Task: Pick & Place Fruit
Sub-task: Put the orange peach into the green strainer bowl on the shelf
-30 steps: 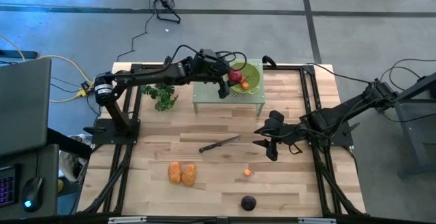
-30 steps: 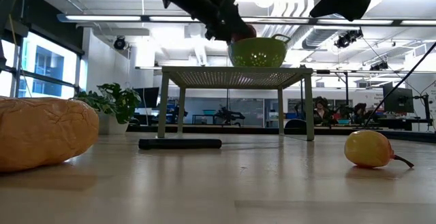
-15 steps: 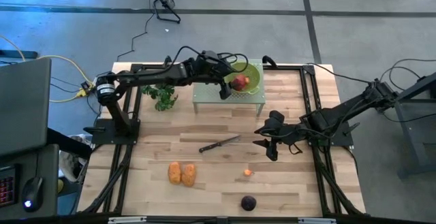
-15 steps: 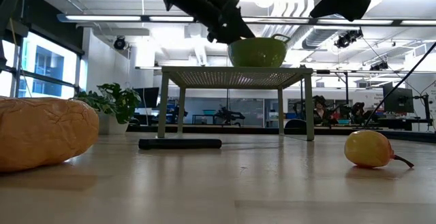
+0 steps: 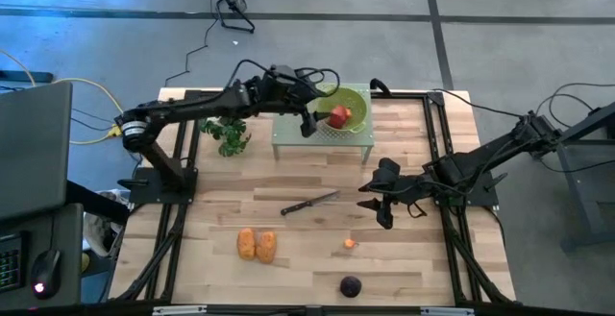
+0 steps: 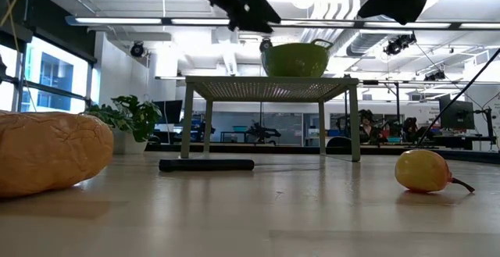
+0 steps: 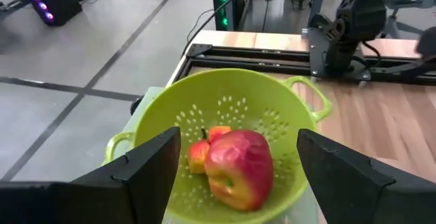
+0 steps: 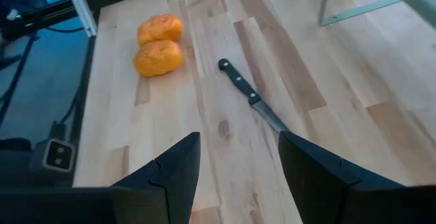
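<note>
Inside green colander (image 7: 225, 101): red apple (image 7: 238, 168), small orange piece (image 7: 199, 157) | left tool (image 5: 307, 124) wide, empty

green colander (image 5: 351, 106) on rack (image 5: 288, 133), knife (image 5: 309, 203), leafy bunch (image 5: 229, 135)

The red apple (image 7: 238, 169) hides most of a small orange piece (image 7: 199, 157) in the colander (image 7: 225, 101).

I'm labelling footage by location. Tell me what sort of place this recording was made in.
Most likely a robotics lab or open workshop. The wooden table sits in a dark metal frame carrying two arms, cables trail over a bare concrete floor, and the low view shows desks and monitors under strip lights.
</note>
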Controlling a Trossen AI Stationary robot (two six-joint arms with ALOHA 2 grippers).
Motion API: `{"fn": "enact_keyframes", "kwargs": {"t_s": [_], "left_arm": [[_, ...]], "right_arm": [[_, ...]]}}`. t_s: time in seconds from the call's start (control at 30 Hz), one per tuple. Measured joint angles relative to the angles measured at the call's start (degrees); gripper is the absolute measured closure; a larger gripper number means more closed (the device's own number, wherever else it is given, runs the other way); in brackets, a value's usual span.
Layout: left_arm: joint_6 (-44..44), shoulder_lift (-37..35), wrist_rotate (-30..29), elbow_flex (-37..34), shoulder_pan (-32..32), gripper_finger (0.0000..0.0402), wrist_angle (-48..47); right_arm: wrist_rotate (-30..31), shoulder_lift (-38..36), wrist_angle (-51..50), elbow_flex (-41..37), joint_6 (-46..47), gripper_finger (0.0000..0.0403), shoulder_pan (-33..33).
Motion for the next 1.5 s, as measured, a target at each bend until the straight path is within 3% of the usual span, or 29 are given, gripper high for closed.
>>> {"fn": "enact_keyframes", "kwargs": {"t_s": [0.3, 0.6, 0.77, 1.27, 1.5], "left_arm": [[-0.2, -6.6, -0.2, 0.0, -2.1, 0.0112, -15.7], [-0.2, -8.1, -3.5, -0.2, -10.0, 0.0112, -26.4], [-3.2, -8.4, -4.4, -3.7, -15.3, 0.0112, -27.7], [-14.1, -8.6, -16.0, -9.1, -33.3, 0.0112, -27.1], [-23.2, -8.6, -20.8, -14.1, -41.3, 0.0112, -25.6]], "right_arm": [[-1.4, 0.5, 0.1, 0.0, -0.6, 0.0211, 0.6], [-1.7, 6.5, 0.9, 0.0, -1.3, 0.0211, 4.0], [-1.8, 9.6, 3.9, 0.0, -1.7, 0.0211, 5.6], [-3.6, 14.1, 11.3, 0.0, 0.7, 0.0211, 8.0], [-1.9, 14.2, 11.9, 0.0, 1.4, 0.0211, 10.6]]}}
